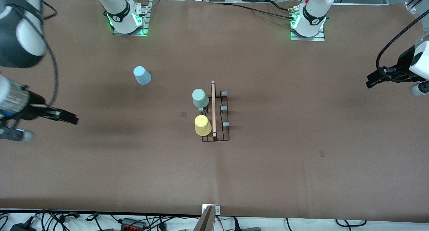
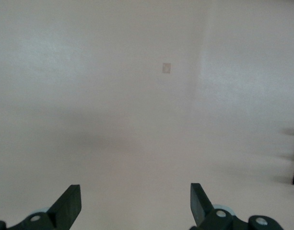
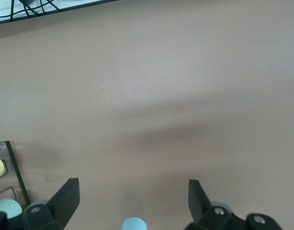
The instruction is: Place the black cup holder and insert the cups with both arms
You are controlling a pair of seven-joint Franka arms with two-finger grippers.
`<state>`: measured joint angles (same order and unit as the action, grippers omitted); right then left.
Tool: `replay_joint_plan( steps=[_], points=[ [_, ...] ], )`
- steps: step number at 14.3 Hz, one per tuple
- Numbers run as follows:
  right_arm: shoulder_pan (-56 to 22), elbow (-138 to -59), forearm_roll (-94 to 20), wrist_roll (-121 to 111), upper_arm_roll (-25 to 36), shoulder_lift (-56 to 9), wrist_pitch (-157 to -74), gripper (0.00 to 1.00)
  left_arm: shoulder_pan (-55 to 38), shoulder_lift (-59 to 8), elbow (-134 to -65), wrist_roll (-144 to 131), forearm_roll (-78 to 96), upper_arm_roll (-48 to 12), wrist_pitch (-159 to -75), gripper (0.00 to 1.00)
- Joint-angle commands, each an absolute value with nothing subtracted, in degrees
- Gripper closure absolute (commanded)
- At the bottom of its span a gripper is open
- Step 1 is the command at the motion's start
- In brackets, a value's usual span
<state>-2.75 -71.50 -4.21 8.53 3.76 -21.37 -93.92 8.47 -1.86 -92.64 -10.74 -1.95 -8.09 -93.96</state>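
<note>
The black cup holder (image 1: pixel 225 114) stands mid-table, its wooden rod (image 1: pixel 213 108) running along the top. A pale green cup (image 1: pixel 200 97) and a yellow cup (image 1: pixel 202 125) sit upside down on pegs on the side toward the right arm's end. A light blue cup (image 1: pixel 142 75) stands upside down on the table, farther from the front camera, toward the right arm's end. My right gripper (image 1: pixel 73 119) hangs open and empty over that end of the table; its wrist view shows the blue cup (image 3: pixel 135 224) and a holder corner (image 3: pixel 12 167). My left gripper (image 1: pixel 369 82) hangs open and empty over the left arm's end.
A brown cloth (image 1: pixel 301 164) covers the table. Cables (image 1: pixel 134 221) and a metal bracket (image 1: pixel 207 219) lie along its front edge. The two arm bases (image 1: pixel 125 16) (image 1: pixel 310 20) stand along the back edge.
</note>
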Motion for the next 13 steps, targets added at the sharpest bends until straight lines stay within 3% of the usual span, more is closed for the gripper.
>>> replay_joint_plan(
  steps=[1,5,11,13],
  points=[
    [0.4,-77.9,-3.3,1.1,1.8,-15.7,-96.0,0.0,8.5,-1.8,-92.2,-9.5,-2.4,-8.0,-93.9,0.0],
    [0.5,-78.7,-1.6,0.2,2.2,-14.3,-94.3,0.0,8.5,-1.8,-92.2,-9.5,-2.3,-8.0,-93.8,0.0],
    [1.0,-95.0,-0.3,-0.8,2.2,-3.9,-100.3,0.0,8.5,-1.8,-92.2,-9.5,-2.3,-8.0,-93.8,0.0],
    [0.8,-96.3,-0.3,-0.9,2.1,-2.6,-100.0,0.0,8.5,-1.8,-92.2,-9.5,-2.3,-8.0,-93.8,0.0]
  ],
)
